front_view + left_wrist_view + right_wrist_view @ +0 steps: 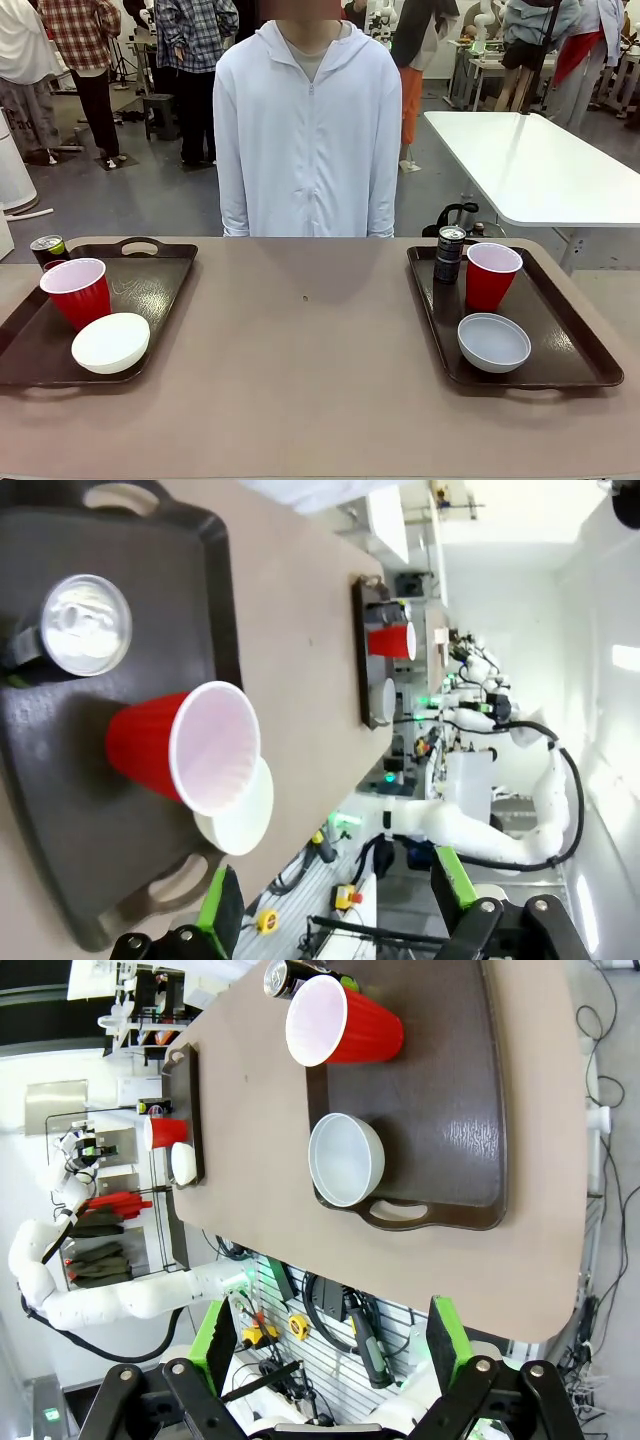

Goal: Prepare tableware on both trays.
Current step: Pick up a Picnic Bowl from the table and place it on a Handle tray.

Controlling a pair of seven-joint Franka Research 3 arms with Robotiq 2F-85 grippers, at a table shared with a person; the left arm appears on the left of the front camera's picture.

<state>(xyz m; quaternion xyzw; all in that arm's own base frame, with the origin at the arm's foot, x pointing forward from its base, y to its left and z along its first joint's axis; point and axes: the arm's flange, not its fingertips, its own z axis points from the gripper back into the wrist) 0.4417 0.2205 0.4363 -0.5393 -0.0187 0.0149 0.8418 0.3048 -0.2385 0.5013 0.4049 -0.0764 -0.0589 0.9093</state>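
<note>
Each tray point(160, 285) point(570, 340) was found fully set with cup, bowl and can. Left pincer point(335, 905) and right pincer point(325, 1345) were held wide open, empty. Setting was judged complete; no further placement was required.

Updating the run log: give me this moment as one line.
left tray: can, cup, bowl | right tray: can, cup, bowl | left gripper open, empty | right gripper open, empty

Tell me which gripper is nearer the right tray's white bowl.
Right. The right gripper, open, hangs above the table edge beside the bowl on the right tray. The left gripper, open, hangs by the left tray, across the table.
</note>
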